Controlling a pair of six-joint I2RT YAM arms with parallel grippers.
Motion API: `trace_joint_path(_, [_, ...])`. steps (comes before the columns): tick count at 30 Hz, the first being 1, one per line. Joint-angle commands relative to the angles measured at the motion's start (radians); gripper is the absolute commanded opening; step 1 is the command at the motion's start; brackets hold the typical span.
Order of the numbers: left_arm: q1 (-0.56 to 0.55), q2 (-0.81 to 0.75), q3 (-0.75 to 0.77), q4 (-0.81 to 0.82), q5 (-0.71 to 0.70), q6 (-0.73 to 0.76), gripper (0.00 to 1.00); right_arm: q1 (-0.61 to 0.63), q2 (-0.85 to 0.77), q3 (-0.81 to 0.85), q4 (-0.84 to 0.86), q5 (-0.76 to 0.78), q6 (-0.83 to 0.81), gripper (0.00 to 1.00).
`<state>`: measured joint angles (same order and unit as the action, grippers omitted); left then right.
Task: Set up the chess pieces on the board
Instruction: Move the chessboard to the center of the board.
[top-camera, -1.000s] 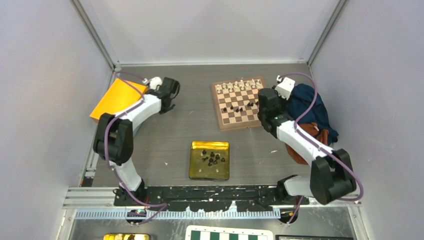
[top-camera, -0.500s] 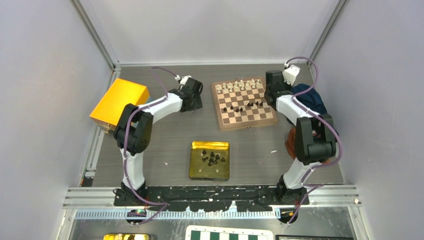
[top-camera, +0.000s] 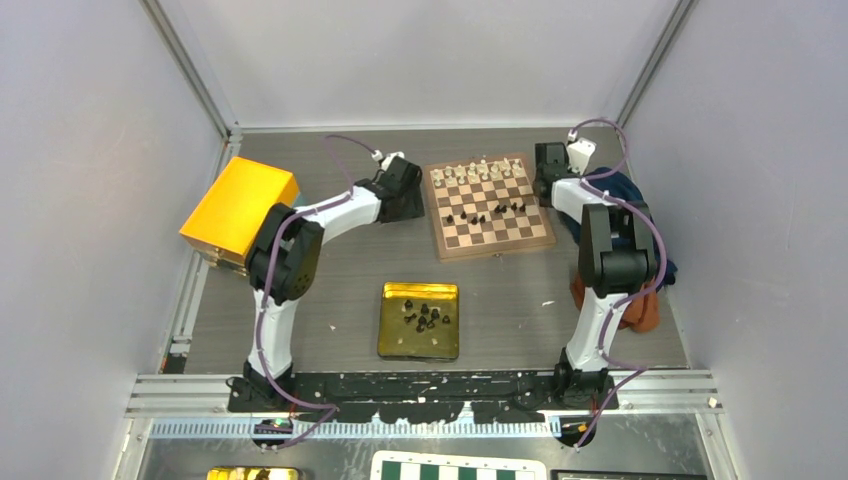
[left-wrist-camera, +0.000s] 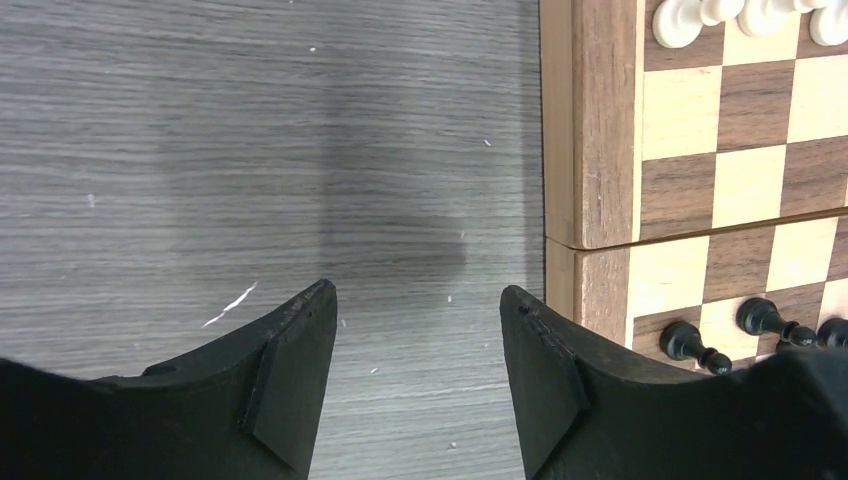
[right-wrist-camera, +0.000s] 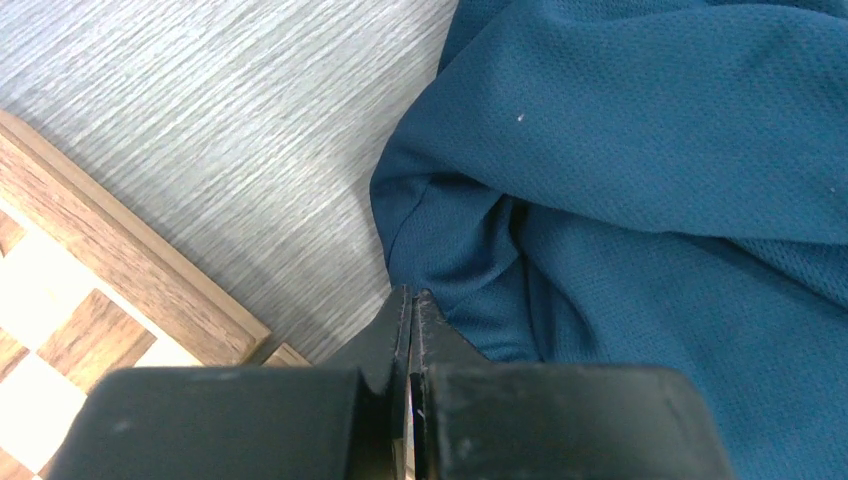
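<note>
Nearest, past the arm bases: a shallow gold metal tray (top-camera: 419, 320), glossy and square with rounded corners. A small cluster of black pieces (top-camera: 424, 317) lies near its centre.

Table (top-camera: 340, 270): grey laminate with fine wood grain and a few pale scuffs.

Farther back, right of centre: the board (top-camera: 488, 205), wooden, with dark brown and cream squares, a brown rim and a seam across its middle. Cream pieces (top-camera: 478, 172), rounded and glossy, line the far rows. A few black figures (top-camera: 480, 212) sit mid-board; in the left wrist view at least two stand upright.

Left hand (left-wrist-camera: 417, 300): matte black wedge fingers spread wide over bare table, holding nothing, just beside the board's left rim.

Right hand (right-wrist-camera: 412, 300): fingers pressed flat together with nothing seen between them, off the board's far right corner, at the edge of a crumpled blue mesh cloth (right-wrist-camera: 650, 200).

Far left: an orange box (top-camera: 238, 205), smooth-sided.

Change over the last second: the left hand has moved from the orange box to the board's edge. The right hand has moved off the board to its far right corner.
</note>
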<state>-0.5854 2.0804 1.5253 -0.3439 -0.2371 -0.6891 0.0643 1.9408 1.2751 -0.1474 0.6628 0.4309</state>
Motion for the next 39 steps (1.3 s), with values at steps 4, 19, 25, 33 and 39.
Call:
trace_joint_path(4, [-0.009,0.026,0.061,0.062,0.044,0.022,0.62,-0.023,0.025,0.120,-0.074,-0.109,0.031,0.01])
trace_joint_path(19, [-0.010,0.056,0.094,0.049,0.057,0.004,0.62,-0.023,0.045,0.139,-0.223,-0.324,0.146,0.01])
trace_joint_path(25, [-0.013,0.066,0.111,0.034,0.051,-0.001,0.62,-0.021,0.024,0.103,-0.222,-0.372,0.172,0.01])
trace_joint_path(33, [-0.012,0.054,0.090,0.027,0.031,-0.009,0.62,-0.001,0.014,0.061,-0.201,-0.423,0.198,0.01])
trace_joint_path(39, [-0.010,0.024,0.060,0.008,-0.019,0.000,0.62,0.027,0.001,0.034,-0.186,-0.422,0.214,0.01])
